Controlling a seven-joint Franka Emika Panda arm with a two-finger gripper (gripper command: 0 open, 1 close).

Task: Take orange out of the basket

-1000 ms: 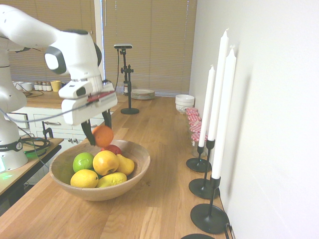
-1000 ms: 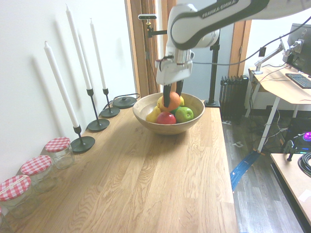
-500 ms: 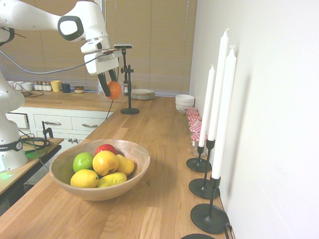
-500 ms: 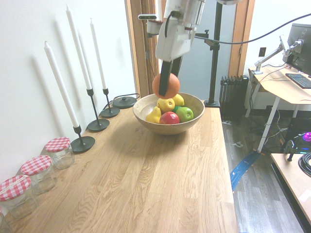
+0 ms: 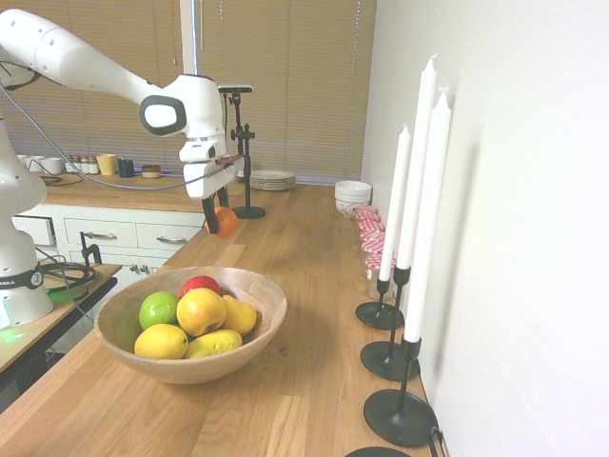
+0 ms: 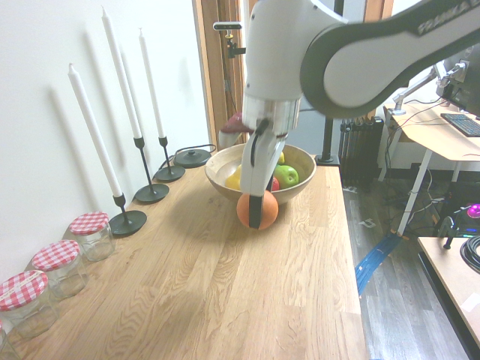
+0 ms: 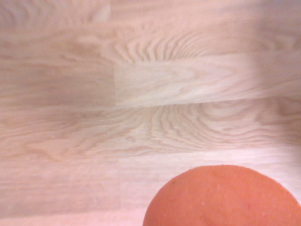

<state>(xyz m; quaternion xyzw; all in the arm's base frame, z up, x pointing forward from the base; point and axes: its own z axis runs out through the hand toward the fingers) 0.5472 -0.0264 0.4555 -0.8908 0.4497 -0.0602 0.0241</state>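
- First exterior view: the wooden bench (image 5: 285, 276) runs from the foreground toward the blinds, carrying everything else.
- The basket (image 5: 257, 333) sits on the bench in the foreground and holds a green apple (image 5: 158, 309), a red apple (image 5: 201, 284), a yellow-orange fruit (image 5: 202, 310) and lemons (image 5: 161, 341).
- Three white candles (image 5: 425, 205) in black holders stand along the wall, at about 3 o'clock from the basket.
- The end effector (image 5: 218, 218) hangs over bare bench at roughly 12 o'clock from the basket, well apart from it, its fingers pinching the orange (image 5: 225, 221).
- Second exterior view: the orange (image 6: 257, 211) hangs outside the basket (image 6: 225, 182), just in front of its rim; whether it touches the bench is unclear.
- Wrist view: the orange (image 7: 223, 197) over wood grain.
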